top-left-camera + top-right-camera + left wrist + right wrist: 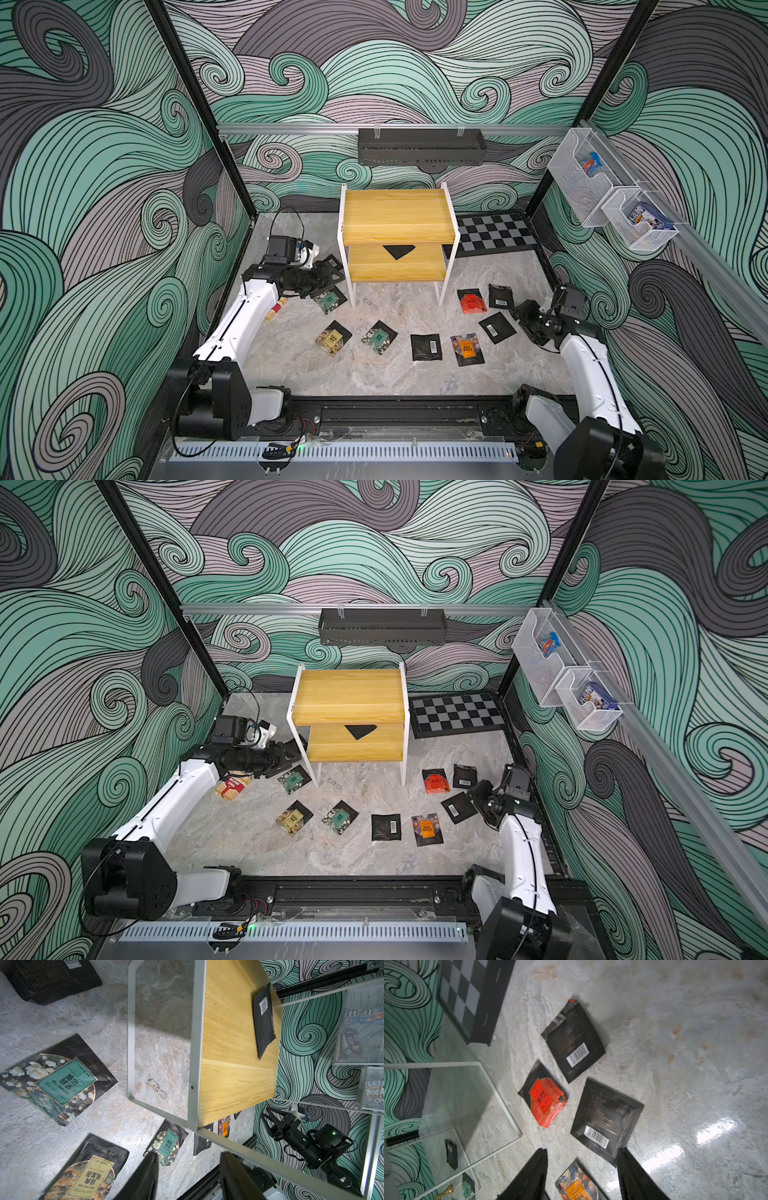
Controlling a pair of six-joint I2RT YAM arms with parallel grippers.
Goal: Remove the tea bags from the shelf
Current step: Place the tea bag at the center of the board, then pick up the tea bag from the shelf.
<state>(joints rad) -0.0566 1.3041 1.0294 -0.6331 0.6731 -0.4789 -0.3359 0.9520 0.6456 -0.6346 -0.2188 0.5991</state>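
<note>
By shelf [397, 212], left claw [334, 276] horiz., jaws apart

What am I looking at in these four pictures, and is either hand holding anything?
Two white robot arms stand at the near edge of a marble table. Two pictures look down on the whole scene from above, side by side. The other two come from a camera on each arm's wrist, looking past its hand. Toward the back stands a small yellow shelf. One black tea bag lies on its lower board. The other tea bags lie scattered on the table in front. The left hand is beside the shelf's frame; the right hand is over some of the bags on the table. Both hands are open and hold nothing.
</note>
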